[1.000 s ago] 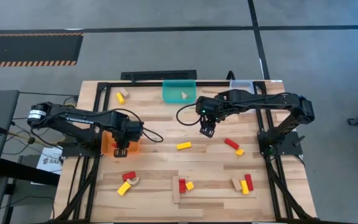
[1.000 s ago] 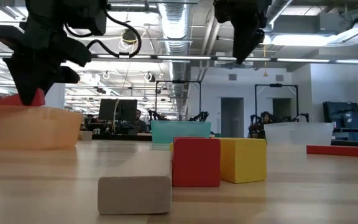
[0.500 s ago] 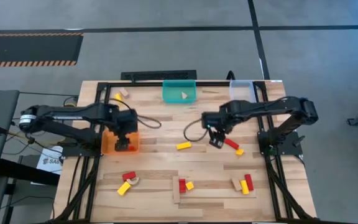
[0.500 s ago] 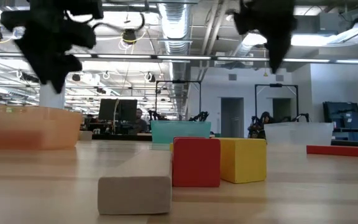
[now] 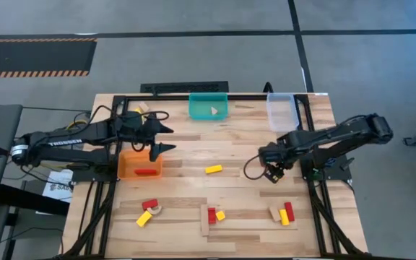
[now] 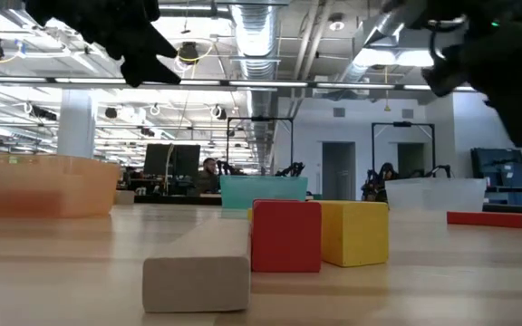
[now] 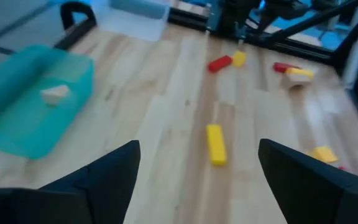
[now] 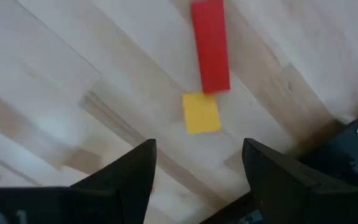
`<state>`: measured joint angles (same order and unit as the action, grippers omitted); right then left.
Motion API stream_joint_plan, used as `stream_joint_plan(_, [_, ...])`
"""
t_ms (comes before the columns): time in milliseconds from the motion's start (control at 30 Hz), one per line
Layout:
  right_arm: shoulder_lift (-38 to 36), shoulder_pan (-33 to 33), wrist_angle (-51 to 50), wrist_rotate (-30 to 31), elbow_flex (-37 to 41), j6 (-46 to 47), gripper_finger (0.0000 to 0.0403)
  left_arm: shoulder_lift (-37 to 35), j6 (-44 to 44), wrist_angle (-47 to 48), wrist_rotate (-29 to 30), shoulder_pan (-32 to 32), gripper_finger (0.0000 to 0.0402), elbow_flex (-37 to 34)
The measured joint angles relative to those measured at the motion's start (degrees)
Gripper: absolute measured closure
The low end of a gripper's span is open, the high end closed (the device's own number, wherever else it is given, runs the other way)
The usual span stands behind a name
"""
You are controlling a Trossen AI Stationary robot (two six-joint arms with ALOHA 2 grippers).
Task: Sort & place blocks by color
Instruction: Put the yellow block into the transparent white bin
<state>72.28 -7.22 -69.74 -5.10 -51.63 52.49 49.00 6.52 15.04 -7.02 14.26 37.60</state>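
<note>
My left gripper point(image 5: 163, 139) is open and empty, held level above the table just beyond the orange bin point(image 5: 125, 166), where a red block point(image 5: 146, 172) lies. Ahead of it in the left wrist view point(image 7: 197, 186) lie a yellow bar point(image 7: 215, 144) and the teal bin point(image 7: 36, 106), which holds a pale block point(image 7: 56, 93). My right gripper point(image 5: 271, 173) is open, pointing down over a red bar point(image 8: 210, 46) and a yellow cube point(image 8: 201, 113), both flat on the table. In the high view the gripper hides these two.
A clear bin point(image 5: 282, 112) stands at the far right. Groups of red, yellow and pale blocks lie near the front edge at the left point(image 5: 149, 209), the middle point(image 5: 211, 215) and the right point(image 5: 284, 213). A yellow and pale block point(image 5: 141, 110) lie at the far left.
My left gripper has let go of the red block, which now lies in the orange bin. It has then risen and gone toward the far edge, tipping to level. My right gripper has gone toward the table's right and near edges, to above the red bar and yellow cube.
</note>
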Motion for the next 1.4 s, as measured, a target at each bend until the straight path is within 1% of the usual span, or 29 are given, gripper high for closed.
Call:
stream_joint_plan(133, [-0.2,-0.5,0.5,-0.3,3.8,-0.2,0.0119,1.1,-2.7,0.1,1.2,0.1,0.0086,0.0])
stream_joint_plan(233, [0.5,-0.5,4.5,-2.8,6.3,-2.3,0.0109,1.8,-2.8,0.1,1.4,0.2,0.0086,0.1])
stream_joint_plan(333, [1.4,-0.5,9.8,-4.0,9.0,-3.2,0.0106,1.7,-2.8,-0.3,1.4,0.2,0.0086,0.1])
stream_joint_plan(500, [3.8,-0.1,13.2,-3.9,12.4,-4.4,0.0106,1.7,-2.4,-0.3,1.4,0.2,0.0086,0.1])
stream_joint_plan(867, [13.0,-0.1,19.0,-3.5,13.4,-11.9,0.0108,1.7,-1.4,-0.4,1.4,0.2,0.0086,0.1])
stream_joint_plan(967, [14.6,-0.1,19.2,-4.3,13.2,-12.4,0.0125,1.7,-0.9,-0.4,1.4,0.2,0.0086,0.1])
stream_joint_plan(1033, [14.9,-0.1,19.4,-4.7,13.2,-12.7,0.0147,1.7,-0.9,-0.3,1.4,0.2,0.0086,0.1])
stream_joint_plan(1100, [14.5,-0.1,19.2,-4.9,13.3,-12.7,0.0180,1.7,-0.9,0.0,1.5,0.2,0.0086,0.1])
stream_joint_plan(1167, [13.8,-0.1,17.9,-4.9,13.1,-12.3,0.0223,1.7,-0.8,0.4,1.5,0.2,0.0086,0.1])
stream_joint_plan(1233, [13.1,-0.1,14.0,-5.7,11.9,-12.0,0.0271,1.7,-0.8,1.1,1.5,0.2,0.0086,0.1])
stream_joint_plan(1267, [12.5,-0.1,12.0,-5.9,11.0,-12.0,0.0287,1.7,-0.7,1.2,1.5,0.2,0.0086,0.1])
stream_joint_plan(1400, [8.5,0.8,6.9,-4.9,6.1,-12.2,0.0287,1.7,-1.3,1.1,1.7,0.2,0.0086,0.1])
